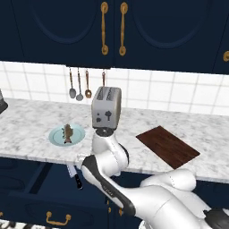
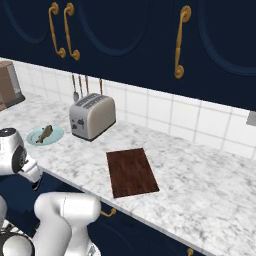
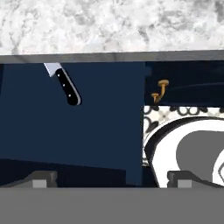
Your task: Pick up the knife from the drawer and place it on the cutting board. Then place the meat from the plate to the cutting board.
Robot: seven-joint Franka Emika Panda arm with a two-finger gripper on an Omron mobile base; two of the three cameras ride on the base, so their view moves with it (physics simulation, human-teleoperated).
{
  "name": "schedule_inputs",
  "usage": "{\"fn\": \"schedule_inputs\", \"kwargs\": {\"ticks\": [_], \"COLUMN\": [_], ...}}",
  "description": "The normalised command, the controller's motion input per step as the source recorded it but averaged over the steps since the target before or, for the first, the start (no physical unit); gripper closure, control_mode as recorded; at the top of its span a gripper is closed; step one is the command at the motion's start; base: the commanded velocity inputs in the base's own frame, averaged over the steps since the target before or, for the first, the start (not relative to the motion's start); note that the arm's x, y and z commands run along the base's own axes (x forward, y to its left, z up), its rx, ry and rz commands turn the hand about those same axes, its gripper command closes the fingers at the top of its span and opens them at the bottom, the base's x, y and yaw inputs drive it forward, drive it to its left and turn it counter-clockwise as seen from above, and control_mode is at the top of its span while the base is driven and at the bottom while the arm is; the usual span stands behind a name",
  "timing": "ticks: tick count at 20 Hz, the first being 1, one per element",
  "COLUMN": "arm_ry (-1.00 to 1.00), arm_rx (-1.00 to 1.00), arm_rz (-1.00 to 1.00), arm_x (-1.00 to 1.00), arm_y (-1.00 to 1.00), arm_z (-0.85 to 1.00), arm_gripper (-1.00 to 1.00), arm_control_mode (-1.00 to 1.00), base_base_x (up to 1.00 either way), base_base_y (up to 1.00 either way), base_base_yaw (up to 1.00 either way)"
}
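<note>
Marble counter (image 1: 31, 129) carries the dark cutting board (image 1: 167, 146), toaster (image 1: 106, 108) and pale plate (image 1: 57, 138) with the meat (image 1: 67, 133) on it. Below, navy drawer (image 3: 100, 131) is open; knife (image 3: 65, 85) lies inside near the counter edge. Gripper (image 3: 111, 180) hangs above the drawer, jaws spread, holding nothing.

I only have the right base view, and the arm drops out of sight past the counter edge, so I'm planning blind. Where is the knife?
Observer: The knife lies in the open drawer, just below the counter.
Operator: Which way does it point?
Observer: Its blade tip runs under the counter; the black handle points out into the drawer.
Operator: Are the jaws on it?
Observer: No. The jaws stand open, apart from the knife, holding nothing.
</note>
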Motion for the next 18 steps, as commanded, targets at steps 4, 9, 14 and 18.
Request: {"fn": "schedule_inputs", "kwargs": {"ticks": [4,9,14,18], "arm_ry": [0.19,0.23,0.16,0.15], "arm_rx": [0.0,0.0,0.0,0.0], "arm_rz": [0.0,0.0,0.0,0.0], "arm_x": [0.0,0.0,0.01,-0.46], "arm_y": [0.99,0.87,0.56,0.54], "arm_z": [-0.53,-0.51,-0.48,-0.05], "arm_gripper": [-1.0,-1.0,-1.0,-1.0], "arm_control_mode": [-1.0,-1.0,-1.0,-1.0], "base_base_x": [0.0,0.0,0.0,0.0], "base_base_y": [0.0,0.0,0.0,0.0], "base_base_yaw": [0.0,0.0,0.0,0.0]}}
